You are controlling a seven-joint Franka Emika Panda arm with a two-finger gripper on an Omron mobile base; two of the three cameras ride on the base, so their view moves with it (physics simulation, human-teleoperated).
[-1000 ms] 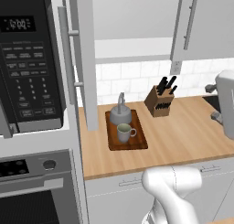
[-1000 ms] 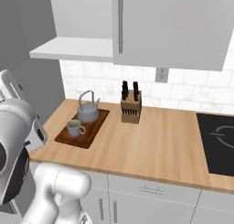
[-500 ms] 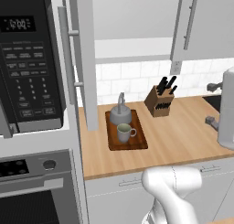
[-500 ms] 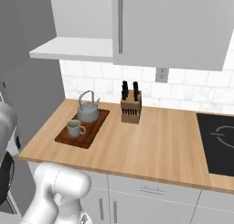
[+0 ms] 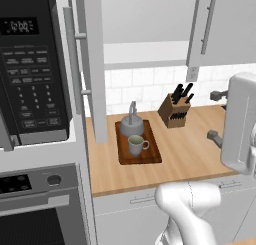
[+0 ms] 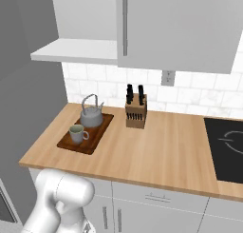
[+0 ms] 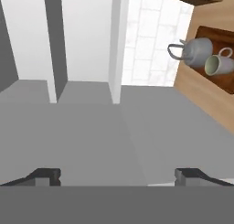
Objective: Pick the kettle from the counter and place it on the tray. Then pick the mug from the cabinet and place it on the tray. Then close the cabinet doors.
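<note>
The end effector (image 7: 117, 175) is spread wide and holds nothing, facing a flat light grey cabinet door (image 7: 91, 141). Well away from it, the dark brown wooden tray (image 6: 86, 133) rests on the tan wood-grain counter (image 6: 161, 146), carrying the squat grey metal kettle (image 6: 92, 115) and, just beside it, the pale grey mug (image 6: 77, 133).

You have a worktop (image 6: 156, 146) of pale wood grain with a matt, smooth finish. On it the tray (image 6: 97, 136) is darker brown wood, also matt. The kettle (image 6: 91, 117) looks like dull grey metal; the mug (image 6: 76, 133) reads as glazed ceramic, pale grey outside, pale green inside. The cabinet doors (image 6: 180, 27) are flat, matt grey with a brushed silver handle (image 6: 125, 23). The knife block (image 6: 135, 113) is mid-brown wood; the wall tiles (image 6: 199, 96) are white, faintly veined.
</note>
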